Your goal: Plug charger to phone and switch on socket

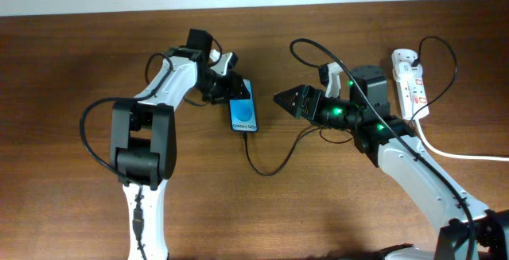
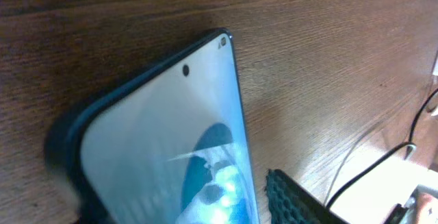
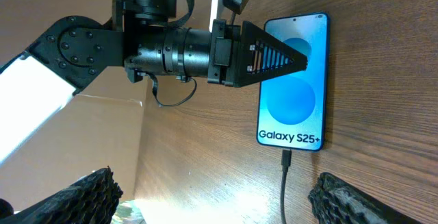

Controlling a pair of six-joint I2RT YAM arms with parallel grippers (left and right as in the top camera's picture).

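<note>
Between the right gripper's (image 3: 212, 183) fingers, spread wide and holding nothing, lies bare desk (image 1: 334, 212), open up to the phone (image 3: 294, 80). The phone lies flat mid-desk with its long axis running away from the arm bases and the "Galaxy S25+" end nearer them. The charger (image 3: 285, 183) tip meets that end; seating cannot be told. The left gripper (image 1: 227, 85) reaches over the phone's far end, one finger (image 3: 274, 53) above the screen; clamping cannot be told. The socket (image 1: 411, 81) lies well apart, far right.

One phone (image 1: 244, 115), one charger (image 1: 266, 169), one socket (image 1: 413, 85), two claws, left claw (image 1: 233, 90) and right claw (image 1: 280, 98), one table (image 1: 64, 69)
</note>
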